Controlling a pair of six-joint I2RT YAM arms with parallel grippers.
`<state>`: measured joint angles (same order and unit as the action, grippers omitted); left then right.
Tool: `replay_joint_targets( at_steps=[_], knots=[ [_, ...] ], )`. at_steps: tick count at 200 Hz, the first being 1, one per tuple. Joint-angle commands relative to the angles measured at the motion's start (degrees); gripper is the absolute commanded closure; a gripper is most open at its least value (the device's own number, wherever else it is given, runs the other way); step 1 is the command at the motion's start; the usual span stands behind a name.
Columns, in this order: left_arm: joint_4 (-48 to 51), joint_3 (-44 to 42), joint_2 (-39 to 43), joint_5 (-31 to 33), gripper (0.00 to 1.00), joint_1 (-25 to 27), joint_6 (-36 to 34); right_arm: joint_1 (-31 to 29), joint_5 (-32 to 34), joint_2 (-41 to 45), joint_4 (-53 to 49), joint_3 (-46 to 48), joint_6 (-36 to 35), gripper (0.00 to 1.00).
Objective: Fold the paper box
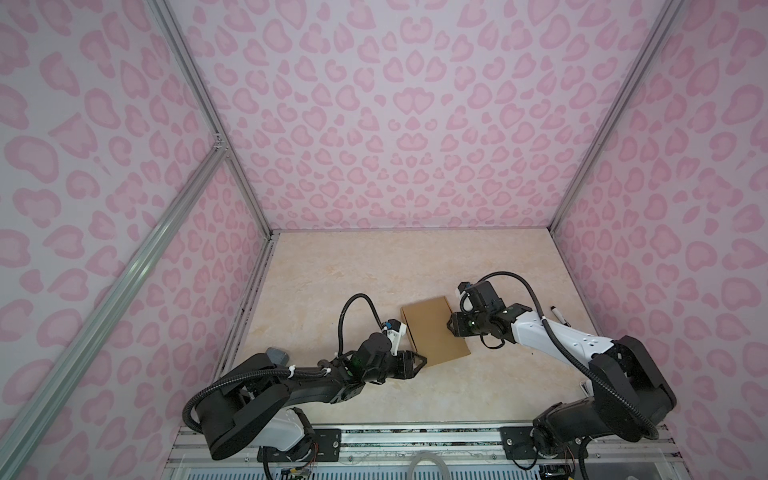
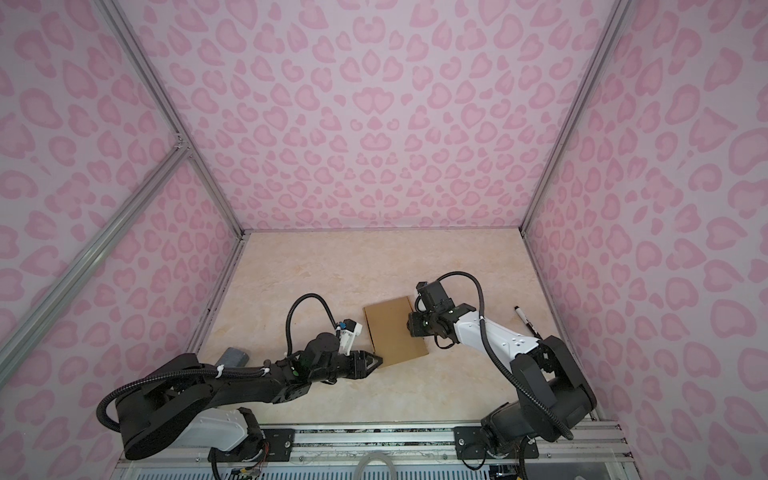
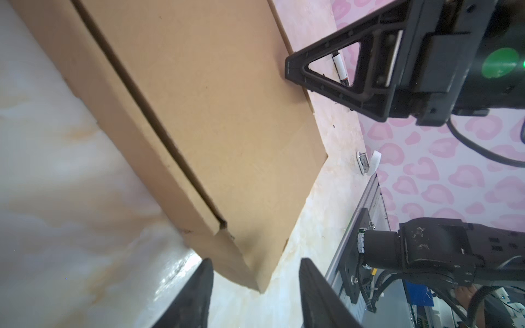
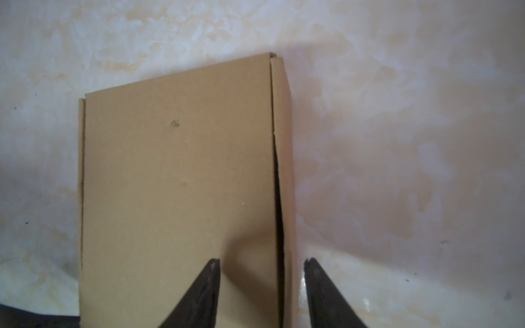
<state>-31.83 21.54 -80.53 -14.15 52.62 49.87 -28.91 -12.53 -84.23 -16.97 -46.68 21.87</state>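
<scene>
The paper box (image 1: 434, 332) (image 2: 392, 332) is a flat brown carton lying closed on the marbled table, its lid gaping slightly along one long side (image 4: 279, 213). My left gripper (image 1: 424, 359) (image 2: 380, 360) is open at the box's near left corner; in the left wrist view its jaws (image 3: 257, 262) straddle that corner without touching it. My right gripper (image 1: 449, 326) (image 2: 409, 326) is open at the box's right edge. In the right wrist view it (image 4: 262, 260) has one finger over the lid and the other outside the side wall. Neither finger (image 3: 295, 68) touches the lid's edge.
A black marker pen (image 1: 559, 316) (image 2: 524, 318) (image 3: 341, 68) lies on the table to the right, behind the right arm. A grey felt block (image 1: 277, 356) (image 2: 233, 357) sits at the left wall behind the left arm. Pink patterned walls enclose the table.
</scene>
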Motion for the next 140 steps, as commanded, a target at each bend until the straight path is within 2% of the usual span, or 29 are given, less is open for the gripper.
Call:
replay_joint_targets(
  at_steps=[1,140],
  knots=[
    [-3.5,0.3,-0.6,-0.5,0.48,0.1,0.3,0.0,-1.0,-0.4,1.3,0.4,-0.1,0.51],
    [-6.7,0.2,-4.3,-0.3,0.48,0.1,0.5,0.0,-2.3,-1.0,2.1,1.7,0.5,0.55]
  ],
)
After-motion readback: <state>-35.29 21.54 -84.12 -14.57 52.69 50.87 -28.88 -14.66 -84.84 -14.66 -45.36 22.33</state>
